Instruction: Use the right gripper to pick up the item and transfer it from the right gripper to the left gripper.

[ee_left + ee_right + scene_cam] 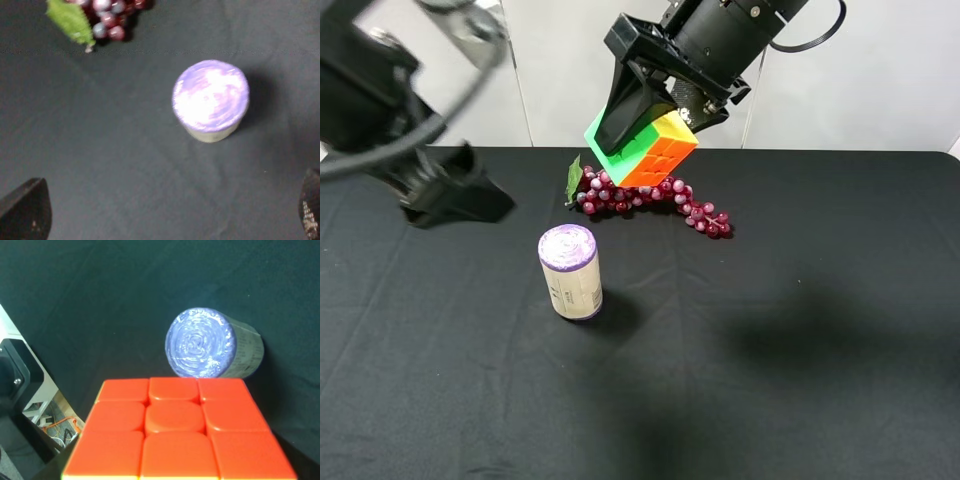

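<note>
Half done by my read: pickup complete, handover pending. Black right gripper [648, 135] is clenched on the small 3x3 puzzle cube with green and orange faces [658, 155], held off the black-cloth table [820, 350], apparently over the bunch of red grapes [650, 198] near the back edge. Black left gripper [455, 195] is empty, jaws spread wide, well apart at the left. Next needs both to meet mid-air, with the left fingers on the cube's free faces. Purple-lidded cylindrical can [570, 270] stands low between them; there is open room above it.
</note>
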Motion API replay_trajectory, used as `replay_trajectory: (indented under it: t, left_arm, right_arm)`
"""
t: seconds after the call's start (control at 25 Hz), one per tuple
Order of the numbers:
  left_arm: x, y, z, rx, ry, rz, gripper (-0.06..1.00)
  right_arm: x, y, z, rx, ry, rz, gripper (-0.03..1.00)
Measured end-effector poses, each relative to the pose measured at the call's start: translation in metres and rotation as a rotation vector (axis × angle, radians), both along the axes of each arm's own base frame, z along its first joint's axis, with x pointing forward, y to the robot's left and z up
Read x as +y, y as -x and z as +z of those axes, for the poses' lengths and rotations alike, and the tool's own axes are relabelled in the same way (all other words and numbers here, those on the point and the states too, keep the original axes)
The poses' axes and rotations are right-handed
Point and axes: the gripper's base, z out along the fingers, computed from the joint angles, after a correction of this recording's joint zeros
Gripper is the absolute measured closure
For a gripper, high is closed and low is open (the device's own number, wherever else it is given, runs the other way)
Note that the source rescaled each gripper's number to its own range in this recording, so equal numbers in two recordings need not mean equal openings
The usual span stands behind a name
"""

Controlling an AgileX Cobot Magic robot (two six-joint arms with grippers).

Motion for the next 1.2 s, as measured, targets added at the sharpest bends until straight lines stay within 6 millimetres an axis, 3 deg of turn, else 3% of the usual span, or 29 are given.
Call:
replay_trajectory:
  t: [0.2, 0.6, 1.2]
  left_arm:
    - [-0.025, -0.004, -0.010, -0.019, -0.028, -0.062, -0.03]
    - [-0.074, -0.016, -0.012, -0.073, -0.011, -0.155, -0.03]
    - [-0.093, -0.025, -0.007, -0.192, 0.138, -0.180, -0.02]
  right_arm:
    - [0.000, 0.000, 0.000, 0.000, 0.001, 0.000, 0.97]
    - [-0.001, -0.001, -0.001, -0.002, 0.009, -0.003, 0.97]
    - [0.002, 0.001, 0.003, 0.041, -0.050, -0.008, 0.97]
